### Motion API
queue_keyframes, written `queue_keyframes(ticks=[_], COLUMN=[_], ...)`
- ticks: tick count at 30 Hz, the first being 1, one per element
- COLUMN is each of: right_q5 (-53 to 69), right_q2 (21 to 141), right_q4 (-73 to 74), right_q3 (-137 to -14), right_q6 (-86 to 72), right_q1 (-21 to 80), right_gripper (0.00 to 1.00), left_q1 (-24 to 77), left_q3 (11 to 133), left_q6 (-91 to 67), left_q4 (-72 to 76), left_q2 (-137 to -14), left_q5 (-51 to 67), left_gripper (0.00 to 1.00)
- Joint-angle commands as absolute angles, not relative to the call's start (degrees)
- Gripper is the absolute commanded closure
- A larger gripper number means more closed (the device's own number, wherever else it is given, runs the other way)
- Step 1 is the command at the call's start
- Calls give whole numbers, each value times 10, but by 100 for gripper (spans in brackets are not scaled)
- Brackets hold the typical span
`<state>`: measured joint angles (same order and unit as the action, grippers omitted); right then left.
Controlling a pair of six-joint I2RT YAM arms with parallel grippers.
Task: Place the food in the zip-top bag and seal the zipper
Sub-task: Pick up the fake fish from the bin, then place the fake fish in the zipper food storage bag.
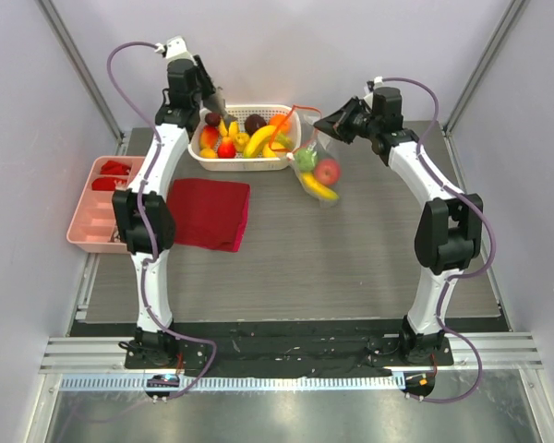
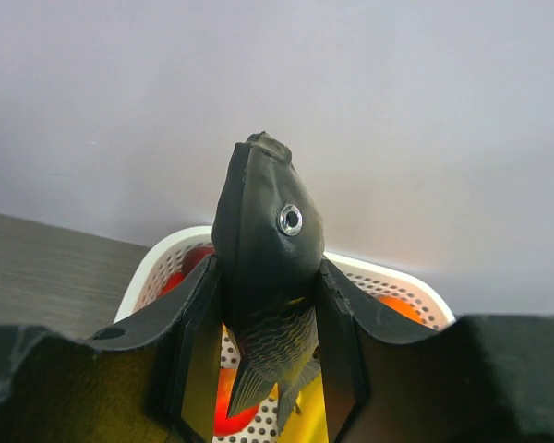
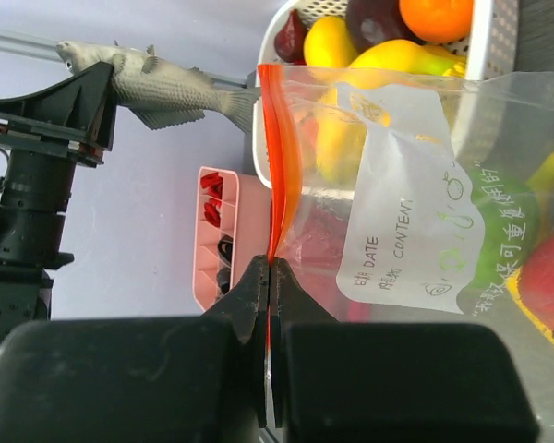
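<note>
My left gripper (image 1: 214, 98) is shut on a dark toy fish (image 2: 263, 231), held head-up above the white basket (image 1: 245, 165) of food (image 1: 243, 135); the fish also shows in the right wrist view (image 3: 157, 85). My right gripper (image 1: 319, 123) is shut on the orange-red zipper (image 3: 282, 157) of the clear zip-top bag (image 3: 415, 212) and holds its top edge up beside the basket's right end. The bag (image 1: 318, 166) holds a green piece (image 1: 306, 158), a red apple (image 1: 328, 172) and a yellow banana (image 1: 319, 188). The strip's two sides part above the jaws.
A folded dark red cloth (image 1: 209, 213) lies on the mat left of centre. A pink compartment tray (image 1: 96, 214) with small red items stands at the left edge. Grey walls close in at the back and sides.
</note>
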<state>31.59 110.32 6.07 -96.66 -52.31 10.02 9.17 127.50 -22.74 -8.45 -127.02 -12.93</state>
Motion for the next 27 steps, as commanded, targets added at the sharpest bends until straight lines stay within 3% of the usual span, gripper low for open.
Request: queue_keyframes(ticks=[1, 4, 18, 27], right_q5=[330, 330, 330, 330], right_q2=[1104, 1102, 1118, 1113], right_q4=[4, 3, -20, -19], right_q3=[-1015, -1018, -954, -947], right_q6=[-561, -570, -586, -584], right_q1=[111, 113, 113, 109], right_gripper=[99, 99, 99, 99], left_q1=[107, 115, 178, 245], left_q3=[1270, 1279, 1242, 1190], left_q6=[-185, -191, -202, -318], left_q4=[-24, -24, -8, -66], left_q2=[-1210, -1197, -1137, -1123], left_q5=[-129, -120, -96, -118], left_gripper=[95, 99, 100, 100])
